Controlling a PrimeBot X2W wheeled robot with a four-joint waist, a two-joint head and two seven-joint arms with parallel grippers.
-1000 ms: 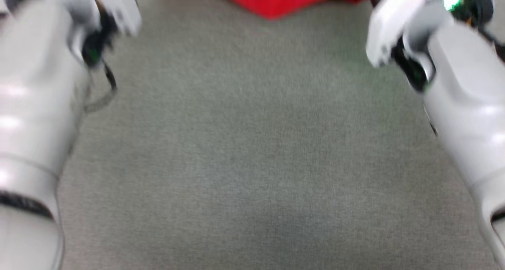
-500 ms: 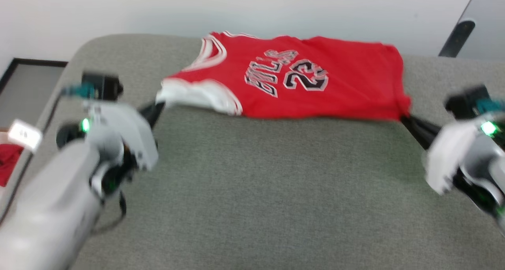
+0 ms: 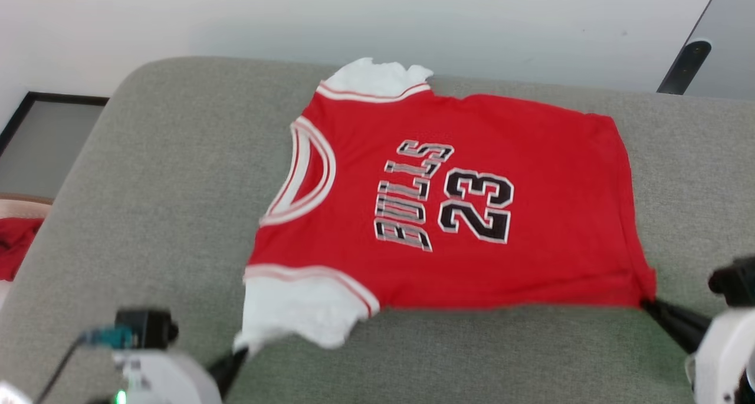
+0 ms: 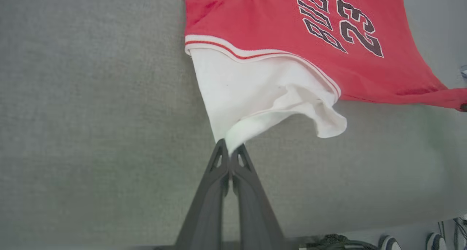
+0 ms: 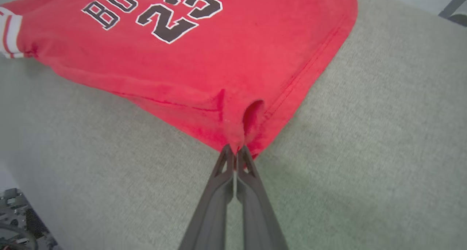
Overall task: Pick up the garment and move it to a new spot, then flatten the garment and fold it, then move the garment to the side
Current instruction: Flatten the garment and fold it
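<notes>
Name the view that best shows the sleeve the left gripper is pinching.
The left wrist view: the whole white sleeve lies close and sharp, its bunched end pinched in the shut left gripper. The head view shows it small and blurred; the right wrist view, a sliver of striped trim.

The soft red short-sleeved garment (image 3: 531,156) lay spread on the broad grey fabric cushion (image 3: 147,174), lettering up, its neck opening toward the robot's left and its hem toward the right. Its far sleeve end (image 3: 377,76) lay by the cushion's back edge, before the pale wall (image 3: 295,15). Its near sleeve end (image 3: 295,309) lay toward the robot. The left gripper (image 4: 229,149) sat at the near left, clamped on the near sleeve's edge. The right gripper (image 5: 235,150) sat at the near right, clamped on the hem's near corner. A crumpled red cloth (image 3: 15,250) lay beyond the cushion's left edge, with a dark-framed flat panel (image 3: 41,138) behind it.
</notes>
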